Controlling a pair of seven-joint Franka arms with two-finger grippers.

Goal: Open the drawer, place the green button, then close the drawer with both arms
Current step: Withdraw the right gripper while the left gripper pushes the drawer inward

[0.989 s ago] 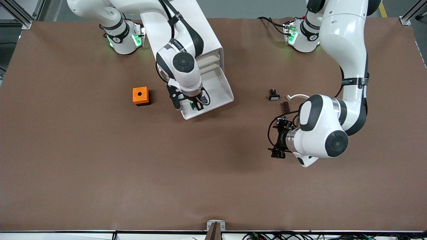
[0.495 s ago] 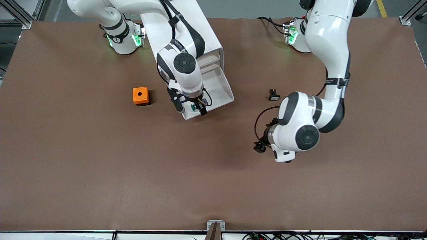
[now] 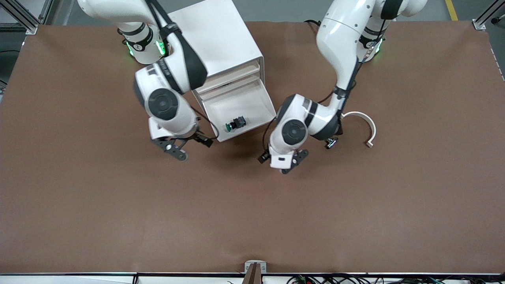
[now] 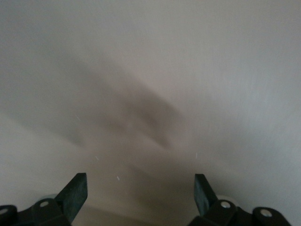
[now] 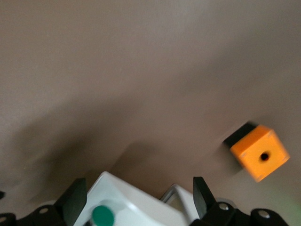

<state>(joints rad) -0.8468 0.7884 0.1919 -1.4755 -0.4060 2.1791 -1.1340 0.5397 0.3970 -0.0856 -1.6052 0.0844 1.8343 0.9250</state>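
The white cabinet (image 3: 213, 35) stands at the robots' edge of the table with its lowest drawer (image 3: 256, 125) pulled open. The button (image 3: 235, 123), green cap and dark body, lies on its side inside the drawer near the front lip. My right gripper (image 3: 189, 146) hangs open over the table beside the drawer's front corner, at the right arm's end. The right wrist view shows that gripper (image 5: 138, 197) empty, with the drawer (image 5: 131, 202) corner and the button (image 5: 103, 215) between its fingers. My left gripper (image 3: 281, 159) is open over bare mat beside the drawer's other front corner, and the left wrist view shows it (image 4: 139, 188) empty.
An orange box (image 5: 260, 153) with a hole sits on the mat; the right arm hides it in the front view. A white C-shaped piece (image 3: 363, 122) lies toward the left arm's end. The brown mat (image 3: 252, 221) covers the table.
The right gripper opened, left the button in the drawer and drew off it toward the right arm's end. The left arm swung in toward the drawer front.
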